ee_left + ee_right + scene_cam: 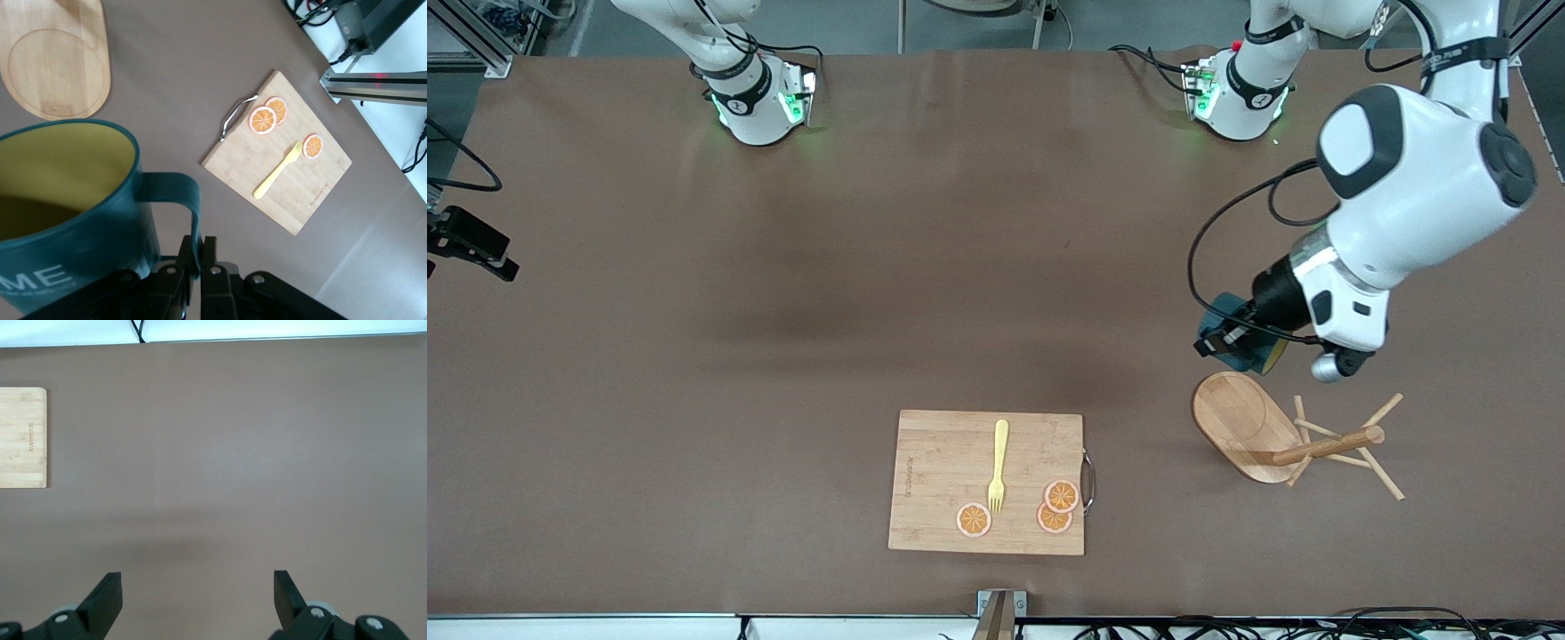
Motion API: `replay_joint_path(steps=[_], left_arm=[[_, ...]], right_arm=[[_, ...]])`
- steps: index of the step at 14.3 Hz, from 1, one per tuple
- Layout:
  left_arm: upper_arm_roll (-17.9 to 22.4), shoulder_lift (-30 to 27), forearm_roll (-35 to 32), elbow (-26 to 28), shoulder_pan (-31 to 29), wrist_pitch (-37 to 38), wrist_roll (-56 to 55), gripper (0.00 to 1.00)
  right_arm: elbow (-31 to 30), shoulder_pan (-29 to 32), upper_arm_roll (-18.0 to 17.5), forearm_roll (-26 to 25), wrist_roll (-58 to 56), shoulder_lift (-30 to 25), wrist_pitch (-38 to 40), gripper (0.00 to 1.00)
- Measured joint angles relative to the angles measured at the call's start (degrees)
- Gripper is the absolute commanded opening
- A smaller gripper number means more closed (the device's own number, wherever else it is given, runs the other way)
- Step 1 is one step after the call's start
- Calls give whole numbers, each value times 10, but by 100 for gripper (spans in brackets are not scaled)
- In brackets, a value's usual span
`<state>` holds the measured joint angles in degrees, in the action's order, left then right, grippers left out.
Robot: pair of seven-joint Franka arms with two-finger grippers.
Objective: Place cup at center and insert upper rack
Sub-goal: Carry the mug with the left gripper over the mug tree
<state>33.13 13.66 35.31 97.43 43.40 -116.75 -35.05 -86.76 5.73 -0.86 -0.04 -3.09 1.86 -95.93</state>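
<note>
Teal cup [63,220], partly cut off, seemingly pinched by L fingers [189,257]; R fingers [107,597] apart.

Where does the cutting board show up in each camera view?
Front view: board low in the picture, near its middle, holding a fork.
Left wrist view: board right of center.
Right wrist view: only the board's end, at the left edge.
Shared landmark: the printed logo.
</note>
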Motion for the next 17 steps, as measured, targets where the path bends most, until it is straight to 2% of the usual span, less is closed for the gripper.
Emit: replay_joint_path(steps=[5, 11, 17], left_arm=[[0, 0, 85, 4, -87, 88, 92, 0], [-2, 14, 238, 9, -107, 92, 122, 0], [-3, 50, 315, 4, -152, 92, 200, 0]], right_arm=[[0, 0, 0, 0, 0, 0, 0, 100], [0, 0, 0, 0, 0, 0, 0, 100], [0, 0, 0, 0, 0, 0, 0, 100]])
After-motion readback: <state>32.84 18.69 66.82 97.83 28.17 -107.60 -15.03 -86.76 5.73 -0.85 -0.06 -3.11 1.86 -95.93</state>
